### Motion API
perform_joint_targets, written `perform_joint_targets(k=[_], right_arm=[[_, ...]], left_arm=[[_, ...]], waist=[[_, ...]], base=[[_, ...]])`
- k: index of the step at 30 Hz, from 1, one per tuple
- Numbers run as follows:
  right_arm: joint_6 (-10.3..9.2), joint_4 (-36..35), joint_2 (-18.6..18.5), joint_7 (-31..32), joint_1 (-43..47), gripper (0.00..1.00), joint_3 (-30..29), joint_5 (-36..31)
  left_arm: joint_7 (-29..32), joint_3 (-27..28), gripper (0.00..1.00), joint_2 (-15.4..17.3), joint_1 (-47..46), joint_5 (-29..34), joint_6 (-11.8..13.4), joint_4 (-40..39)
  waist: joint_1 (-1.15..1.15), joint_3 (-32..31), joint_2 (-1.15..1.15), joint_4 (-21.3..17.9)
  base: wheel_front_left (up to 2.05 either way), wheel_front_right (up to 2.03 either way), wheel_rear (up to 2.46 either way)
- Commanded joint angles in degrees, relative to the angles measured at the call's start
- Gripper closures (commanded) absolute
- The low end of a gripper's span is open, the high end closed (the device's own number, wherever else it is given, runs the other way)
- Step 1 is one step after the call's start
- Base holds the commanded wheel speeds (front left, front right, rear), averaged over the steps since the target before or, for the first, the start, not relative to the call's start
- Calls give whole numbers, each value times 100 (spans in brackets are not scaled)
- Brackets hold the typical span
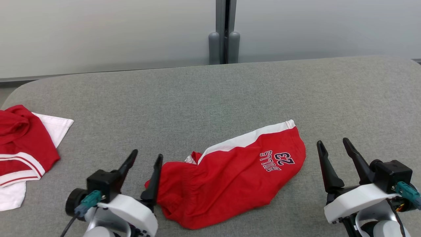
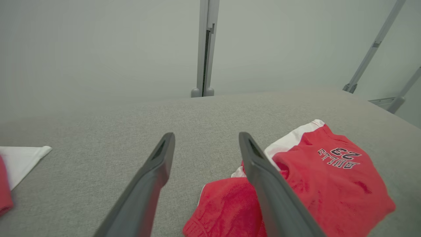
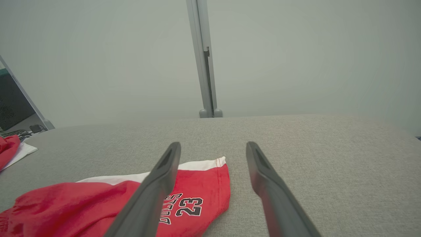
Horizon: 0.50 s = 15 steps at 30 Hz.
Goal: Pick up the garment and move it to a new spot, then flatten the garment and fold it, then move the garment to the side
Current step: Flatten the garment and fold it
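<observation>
1. Starting nearest the lens, at the lower left: white-bodied left gripper (image 1: 147, 153) with two long dark fingers, standing wide open and gripping nothing, hanging low over the near edge of the padded grey fabric table (image 1: 197, 98).
2. Shifting to the far left edge: crumpled red garment with white-and-red trim (image 1: 23, 141), lying on top of a flat white cloth (image 1: 57, 126), sitting well apart from the grippers.
3. Looking along the left gripper (image 2: 206, 135) in its wrist view: pointing across bare grey fabric, its right finger (image 2: 269, 184) crossing in front of the bunched end of the red fabric shorts with a white side stripe (image 2: 329, 184); not showing clearly whether touching or hanging just above.
4. Reaching the middle: shorts (image 1: 230, 177) lying loosely spread and unfolded near the front of the table, between the two grippers, bunched end pointing toward the left gripper, leg hem angling toward the far right, white stripe running along the far edge, dark lettering with the number 23 sitting near the hem.
5. Continuing right: right gripper (image 1: 332, 141), also white-bodied, fingers spread wide and holding nothing, standing just beside the hem end of the shorts (image 3: 82, 204) without touching.
6. Finishing behind the table's far edge: grey vertical post (image 1: 223, 33) rising against a pale wall.
</observation>
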Motion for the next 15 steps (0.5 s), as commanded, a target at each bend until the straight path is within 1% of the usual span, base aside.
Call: perform_joint_targets(k=[1,7,11,12,13,14,15], right_arm=[[0,21,-4,-35,-71,0,12,33],[0,84,15,-56,-164,0,113,101],[0,123,24,-92,-194,0,109,128],[0,137,30,-109,-217,0,106,137],[0,146,33,-121,-219,0,101,147],[0,156,36,-133,-225,0,101,156],[0,166,40,-142,-234,0,97,160]], left_arm=[[93,-121,0,-66,-155,7,-94,61],[496,-650,0,-430,-456,-73,-482,476],[709,-870,0,-525,-618,-65,-662,749],[791,-944,35,-536,-687,-34,-711,861],[784,-958,81,-548,-709,-36,-731,892],[782,-983,100,-526,-761,27,-727,929],[766,-991,100,-516,-801,46,-717,948]], waist=[[0,42,0,-38],[0,150,0,-198],[0,231,0,-269],[0,268,0,-291],[0,286,0,-300],[0,306,0,-307],[0,323,0,-311]], base=[[0,0,0],[0,0,0],[0,0,0],[0,0,0],[0,0,0],[0,0,0],[0,0,0]])
